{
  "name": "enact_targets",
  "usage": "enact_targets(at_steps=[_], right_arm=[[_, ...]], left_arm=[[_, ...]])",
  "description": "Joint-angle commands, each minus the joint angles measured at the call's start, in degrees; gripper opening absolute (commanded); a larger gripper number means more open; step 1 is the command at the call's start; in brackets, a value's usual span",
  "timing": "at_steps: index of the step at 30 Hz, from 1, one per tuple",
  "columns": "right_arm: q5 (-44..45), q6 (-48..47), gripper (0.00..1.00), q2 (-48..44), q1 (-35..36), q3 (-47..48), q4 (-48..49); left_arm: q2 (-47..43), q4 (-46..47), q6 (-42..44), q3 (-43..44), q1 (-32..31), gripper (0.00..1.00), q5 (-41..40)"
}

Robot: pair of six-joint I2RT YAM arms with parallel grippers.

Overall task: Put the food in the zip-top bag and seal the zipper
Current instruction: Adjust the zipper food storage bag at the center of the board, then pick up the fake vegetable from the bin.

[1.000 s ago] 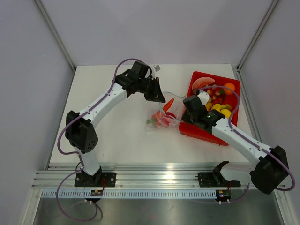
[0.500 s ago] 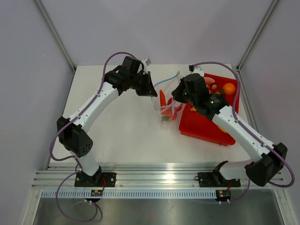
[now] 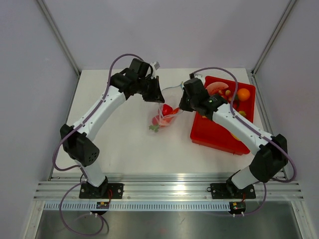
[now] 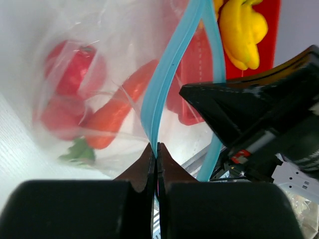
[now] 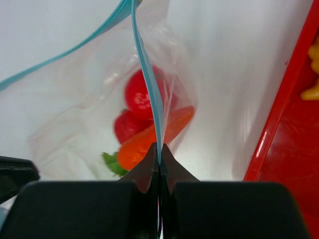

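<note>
The clear zip-top bag point(image 3: 164, 113) hangs between my two grippers above the white table, mouth up. It holds red toy fruits point(image 5: 142, 94) and an orange carrot point(image 5: 149, 137) with green leaves. My left gripper point(image 3: 157, 95) is shut on the light blue zipper point(image 4: 164, 84) at the bag's left end. My right gripper point(image 3: 182, 105) is shut on the zipper point(image 5: 148, 94) at the right end. The bag's bottom touches or nearly touches the table. More food lies in the red tray point(image 3: 212, 134): an orange point(image 3: 243, 93) and yellow pieces point(image 4: 241, 27).
The red tray stands at the right, close behind my right arm. Grey walls enclose the table on three sides. An aluminium rail runs along the near edge.
Both grippers lifted the bag off the table, then moved closer together and left, drawing the zipper strip in. The food slid to the bag's bottom.
</note>
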Motion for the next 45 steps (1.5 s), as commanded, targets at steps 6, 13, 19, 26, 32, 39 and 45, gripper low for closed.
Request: enact_targets(at_steps=[6, 13, 19, 26, 32, 39, 45], right_arm=[[0.5, -3.4, 0.0, 4.1, -1.1, 4.1, 0.1], [0.0, -2.9, 0.11, 3.7, -1.7, 2.3, 0.9], [2.2, -4.6, 0.57, -3.0, -1.7, 3.7, -1.7], [5.5, -4.6, 0.68, -14.5, -5.5, -0.6, -2.8], [1.3, -3.3, 0.74, -18.9, -17.9, -7.7, -1.5], [-7.4, 3.5, 0.78, -11.2, -30.0, -11.3, 5.0], [-8.8, 13.3, 0.82, -3.5, -31.4, -11.4, 12.8]], left_arm=[[-2.7, 4.9, -0.2, -3.8, 0.2, 0.0, -0.7], [-2.7, 4.9, 0.5, -5.6, 0.2, 0.0, -2.8], [-2.1, 5.5, 0.5, -6.0, 0.2, 0.0, -2.2], [-1.9, 9.1, -1.8, -8.1, 0.2, 0.0, -0.7], [-1.8, 11.2, -2.6, -7.3, -0.3, 0.0, -0.3], [-0.8, 11.7, -1.0, -6.1, -3.0, 0.0, -1.9], [-0.8, 13.4, 1.6, -7.0, -3.2, 0.0, 0.1]])
